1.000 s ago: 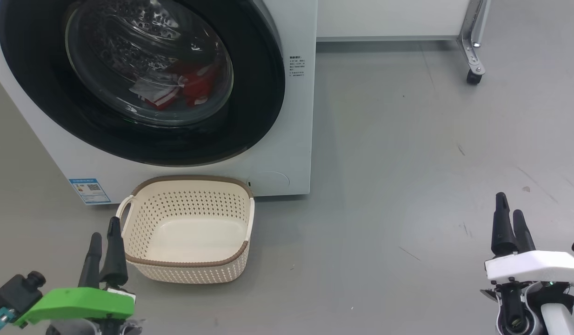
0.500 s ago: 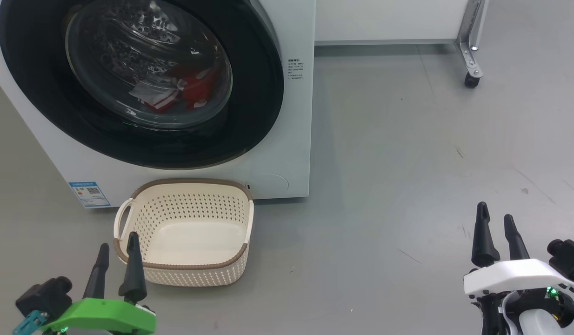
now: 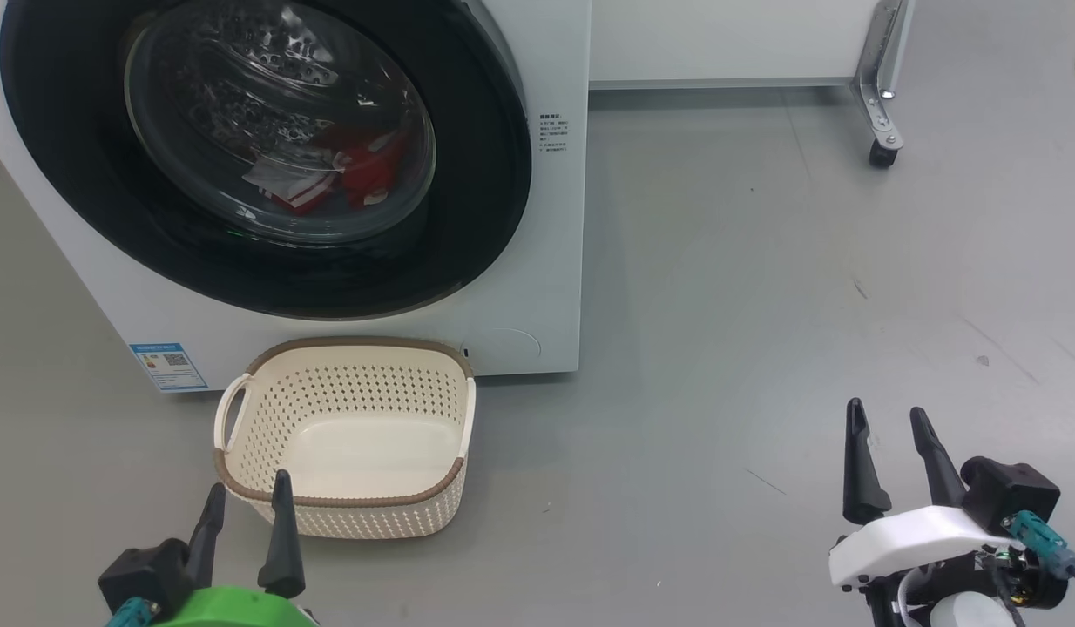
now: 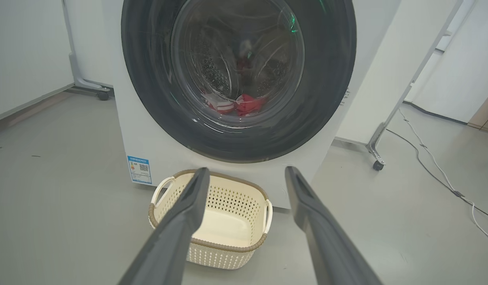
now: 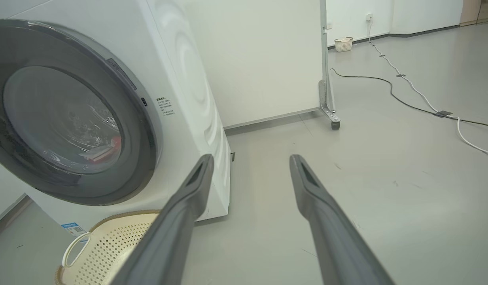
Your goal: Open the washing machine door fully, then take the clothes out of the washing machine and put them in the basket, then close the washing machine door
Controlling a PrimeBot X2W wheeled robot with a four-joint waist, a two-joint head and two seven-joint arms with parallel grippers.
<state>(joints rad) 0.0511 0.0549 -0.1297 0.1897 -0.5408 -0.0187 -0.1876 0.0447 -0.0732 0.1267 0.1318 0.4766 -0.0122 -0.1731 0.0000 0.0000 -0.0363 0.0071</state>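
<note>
The left tool (image 3: 248,483), green-bodied, sits at the lower left of the head view. Its two dark fingers are spread apart and grasp nothing, and their tips show in front of the near rim of the basket (image 3: 354,342). The right tool (image 3: 886,407), white-bodied, is at the lower right, likewise released with nothing between its fingers. It is over the bare grey floor (image 3: 720,348), well apart from the basket.

The cream perforated basket with its brown rim stands upright on the floor, just in front of the washing machine (image 3: 546,261) and below the washing machine door (image 3: 490,174). A blue label sticker (image 3: 168,366) sits at the machine's lower front corner, beside the basket's loop handle.

The door is shut, its glossy black rim lying flat against the white front. Through the glass bowl the clothes (image 3: 363,165), red with white, lie at the bottom of the steel drum.

Beyond the machine, a white panel rests on a metal leg with a caster (image 3: 880,155). In the right wrist view a cable (image 5: 386,81) trails across the floor.
</note>
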